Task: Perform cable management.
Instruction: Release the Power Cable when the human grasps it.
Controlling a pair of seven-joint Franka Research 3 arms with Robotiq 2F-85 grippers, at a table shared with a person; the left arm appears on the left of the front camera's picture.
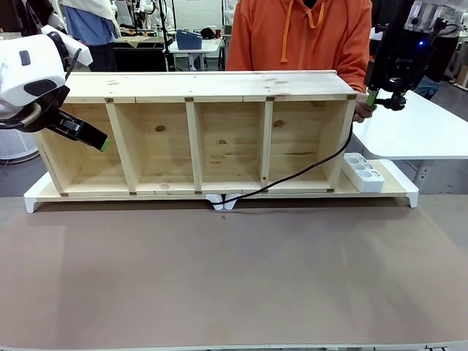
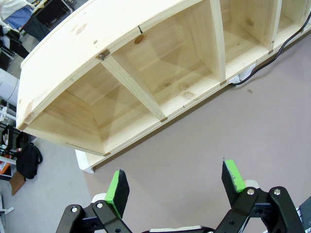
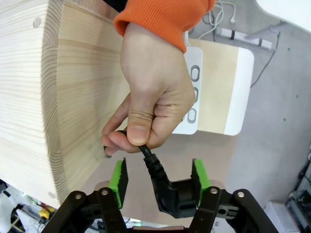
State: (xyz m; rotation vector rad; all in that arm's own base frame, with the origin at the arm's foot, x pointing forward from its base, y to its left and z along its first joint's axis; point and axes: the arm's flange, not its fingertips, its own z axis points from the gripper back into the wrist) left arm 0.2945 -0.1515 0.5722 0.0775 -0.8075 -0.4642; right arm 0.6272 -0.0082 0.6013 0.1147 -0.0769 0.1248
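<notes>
The right pincer is open around the thin black cable's plug; a hand pinches the cord. The left pincer is open and empty.

Pale pine shelf unit with darker knots — set on a white-edged board. Black cable, black plug. White power strip with grey sockets. Brown table mat. Orange sleeve above the person's hand. White arms; black left gripper and black right gripper — bright green pads on each.
</notes>
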